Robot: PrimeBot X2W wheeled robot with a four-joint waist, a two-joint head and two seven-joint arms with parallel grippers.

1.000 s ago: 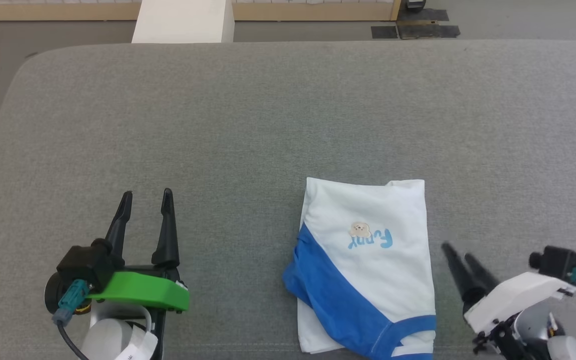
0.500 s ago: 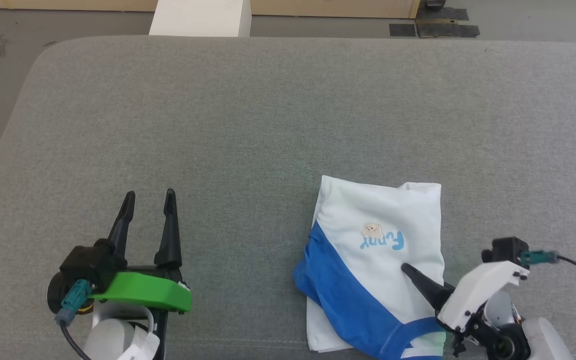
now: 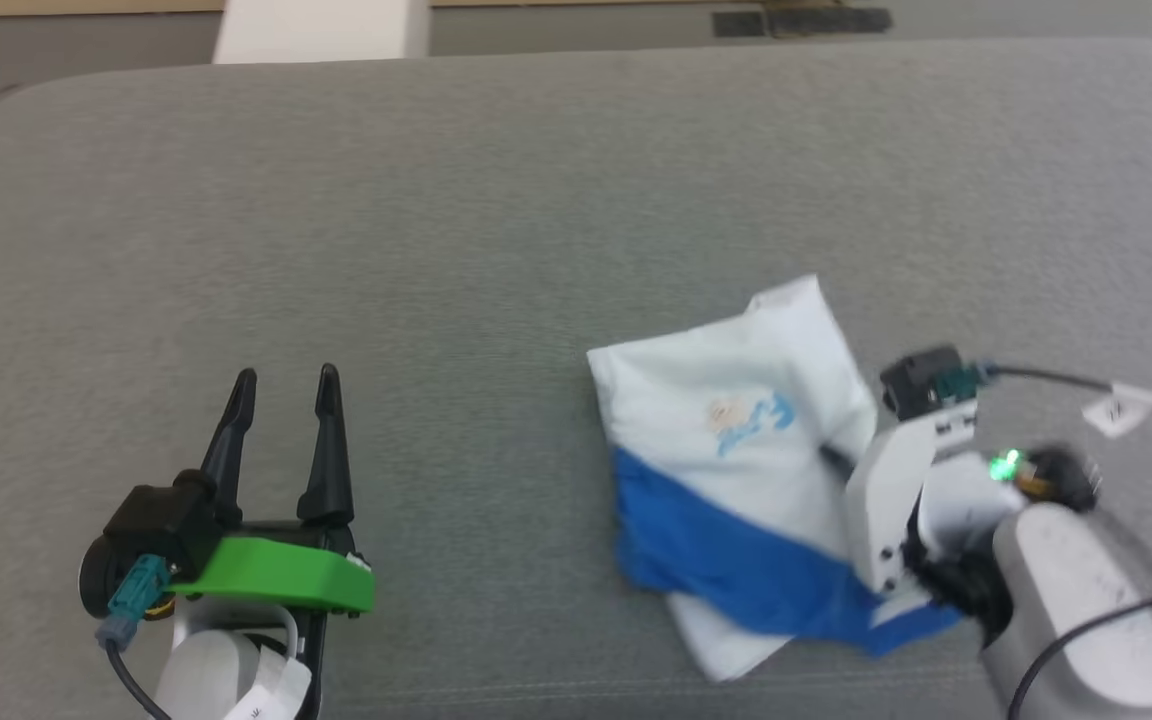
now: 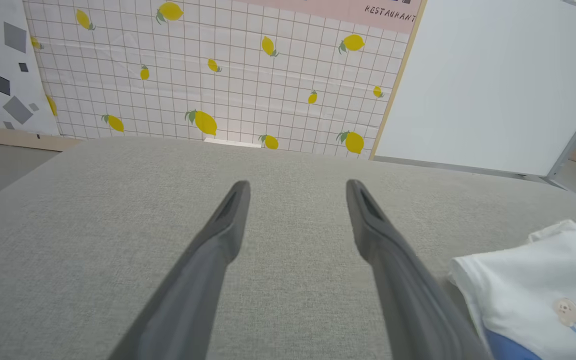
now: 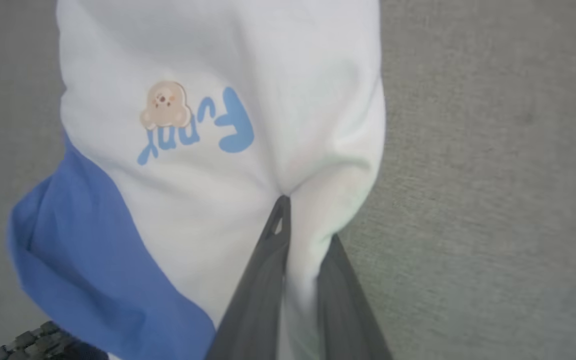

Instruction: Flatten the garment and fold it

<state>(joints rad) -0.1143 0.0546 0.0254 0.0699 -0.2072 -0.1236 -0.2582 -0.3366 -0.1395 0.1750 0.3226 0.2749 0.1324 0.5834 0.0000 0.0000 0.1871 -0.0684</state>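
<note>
Plainly, the garment (image 3: 736, 450) lies folded into a rough bundle on the right half of the grey cushioned surface (image 3: 496, 230), white on its far part with a small printed motif and blue lettering, and a broad blue band across its near part. The right gripper (image 3: 829, 455) sits at the bundle's right side. In the right wrist view the right gripper (image 5: 305, 225) has its two dark fingers drawn close together with a raised ridge of the white cloth of the garment (image 5: 208, 200) pinched between them.

The bundle's near corner comes close to the cushion's front seam. To its left and beyond it the grey fabric runs wide and bare — out to the rounded far corner and the far edge, where a white box (image 3: 316, 30) stands on the floor.

The right arm enters from the lower right corner, its pale forearm and white wrist housing angled up and to the left, a cable trailing off to the right; this part is blurred.

The left gripper (image 3: 286, 385) rests at the lower left, fingers spread wide and pointing away, well apart from the bundle — the left wrist view shows the left gripper (image 4: 298, 185) over bare fabric, with the garment (image 4: 528, 280) off to its right.
</note>
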